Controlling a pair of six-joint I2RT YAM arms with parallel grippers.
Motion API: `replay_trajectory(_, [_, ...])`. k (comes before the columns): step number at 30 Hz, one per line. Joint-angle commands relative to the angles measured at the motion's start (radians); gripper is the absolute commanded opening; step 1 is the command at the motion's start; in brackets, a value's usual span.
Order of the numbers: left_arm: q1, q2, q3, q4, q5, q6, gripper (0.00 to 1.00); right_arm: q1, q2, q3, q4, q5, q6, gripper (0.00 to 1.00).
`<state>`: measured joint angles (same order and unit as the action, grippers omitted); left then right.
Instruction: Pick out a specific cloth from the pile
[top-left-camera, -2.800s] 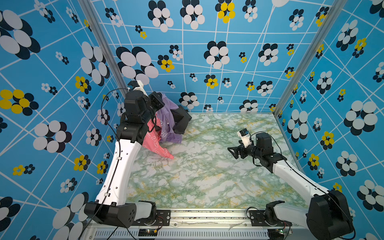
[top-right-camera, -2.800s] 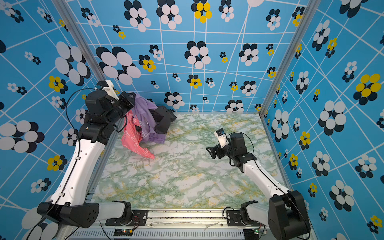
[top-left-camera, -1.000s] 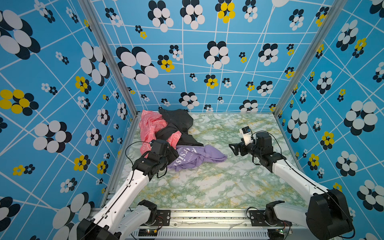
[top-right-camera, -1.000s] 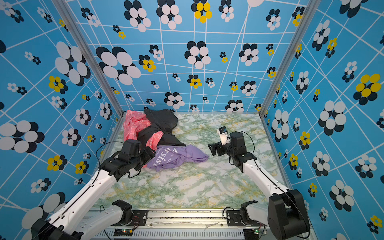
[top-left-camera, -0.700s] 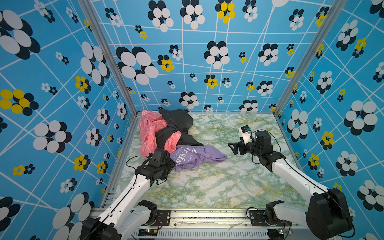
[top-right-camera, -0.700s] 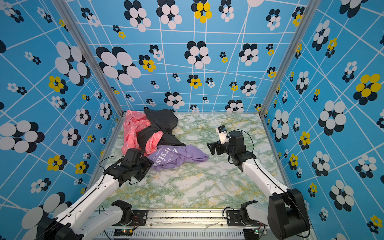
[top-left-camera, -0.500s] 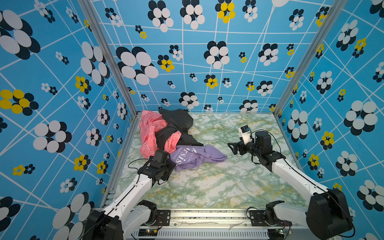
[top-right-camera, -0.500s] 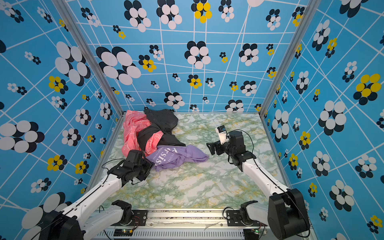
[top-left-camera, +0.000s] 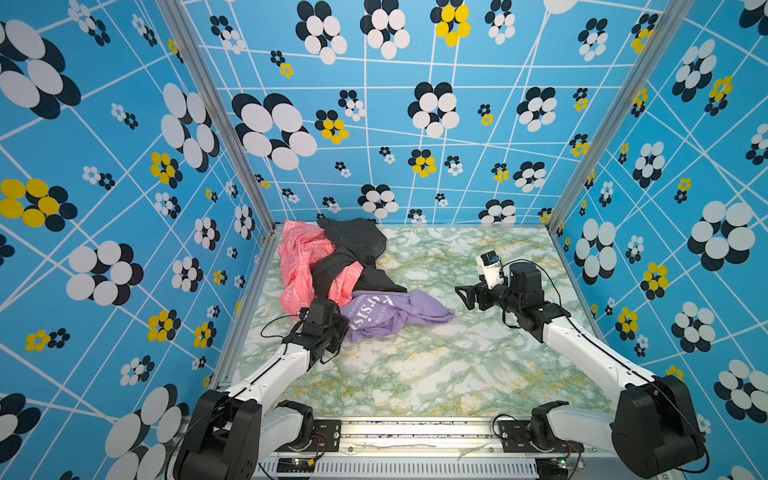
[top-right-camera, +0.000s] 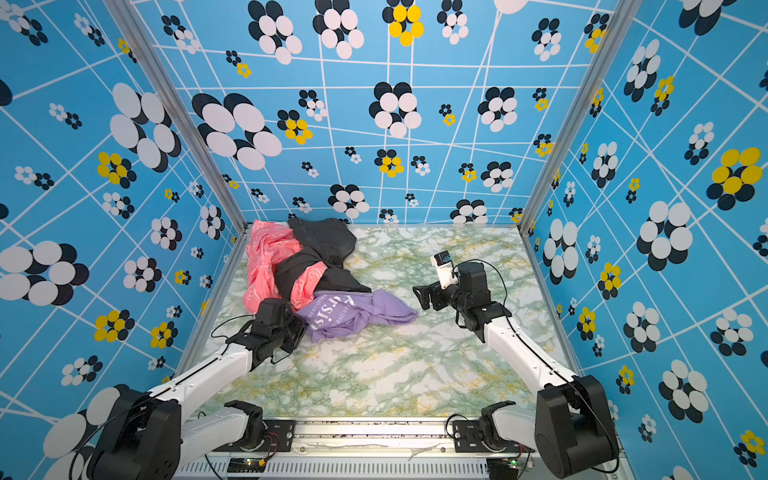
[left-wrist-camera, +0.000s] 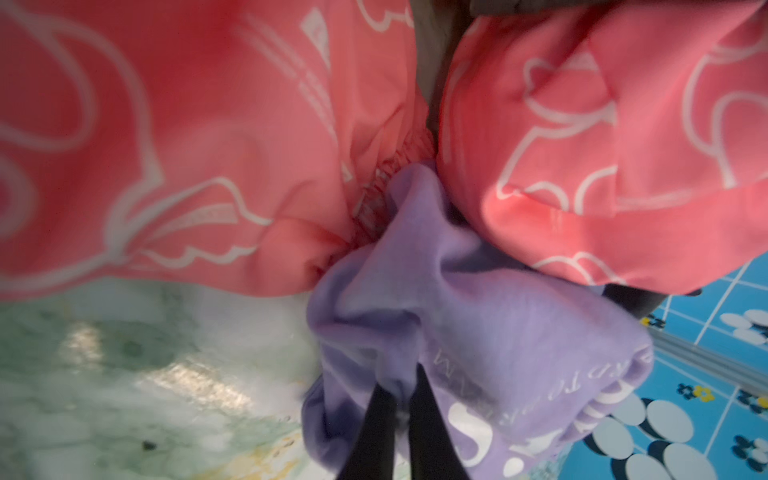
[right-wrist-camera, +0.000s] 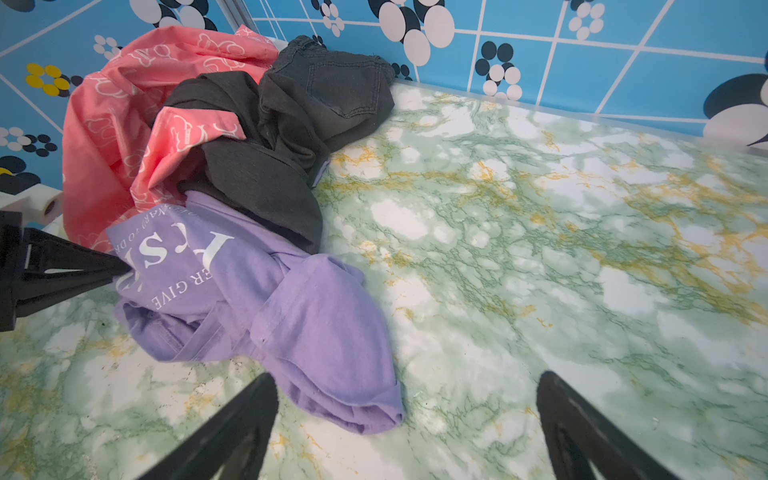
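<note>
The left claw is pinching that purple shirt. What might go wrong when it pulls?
1. The lilac shirt has its far edge under the black garment and against the pink cloth, so those may be dragged along.
2. The left claw seems to grip only a small fold near the shirt's edge, so it might slip free.

Pile (top-left-camera: 328, 257) far left on table (top-left-camera: 457, 374), cloth (top-left-camera: 399, 316) at its near side, between left gripper (left-wrist-camera: 397, 390) and right gripper (top-left-camera: 462, 297)
</note>
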<state>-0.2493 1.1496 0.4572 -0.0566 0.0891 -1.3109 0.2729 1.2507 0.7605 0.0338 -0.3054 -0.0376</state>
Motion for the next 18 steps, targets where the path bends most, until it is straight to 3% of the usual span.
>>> replay_trajectory(1, [0.005,-0.016,0.030,0.042,-0.018,0.053,0.00,0.009,0.015,0.027,-0.005,-0.021,-0.001,0.99])
replay_trajectory(8, [0.005,-0.109,0.168,-0.022,-0.075,0.171,0.00,0.009,0.020,0.018,0.009,-0.024,0.002,0.99])
replay_trajectory(18, [0.003,-0.129,0.404,-0.105,-0.028,0.389,0.00,0.009,-0.007,-0.006,0.017,-0.026,0.003,0.99])
